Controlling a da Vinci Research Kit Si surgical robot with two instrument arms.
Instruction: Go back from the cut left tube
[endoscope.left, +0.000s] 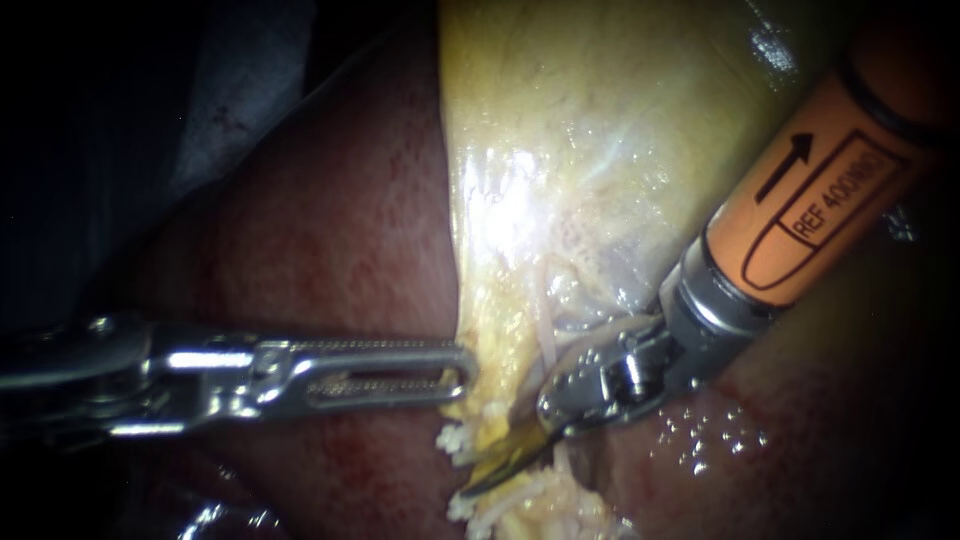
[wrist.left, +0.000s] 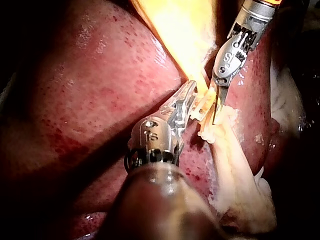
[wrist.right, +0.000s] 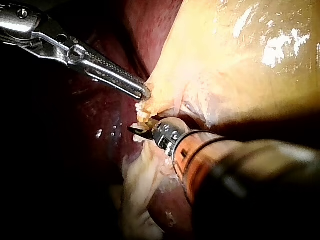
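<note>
Liver (endoscope.left: 340, 230) is the backdrop: dark red and wet, filling the left half and the lower right of the endoscope view. Far left is black.

Left instrument (endoscope.left: 455, 372) comes in level from the left edge. It's steel, with long slotted jaws and toothed faces. The jaws are clamped on the lower edge of the gallbladder (endoscope.left: 580, 150), gripping only at the tips. Left wrist view agrees: pale tissue is pinched between them.

The gallbladder is the yellow, glistening sheet in the upper middle, narrowing down to that grip.

Cut tube (endoscope.left: 455, 438): one pale frayed end sits just under the left jaw tips, the other lies lower down. Can't tell from the endoscope whether it's the left or the right tube.

A thin pale strand (endoscope.left: 548, 340) runs down off the gallbladder toward the right instrument's wrist.

Right instrument (endoscope.left: 505, 460) enters from the upper right, with an orange shaft, a steel wrist and short curved blades pointing down-left. The blades lie together and hold nothing. Their tip sits between the two frayed ends, right beside them; can't tell if it touches. The two instrument tips are near each other but apart.

In the right wrist view, pale shreddy tissue (wrist.right: 140, 185) lies on the liver under and ahead of that instrument.
</note>
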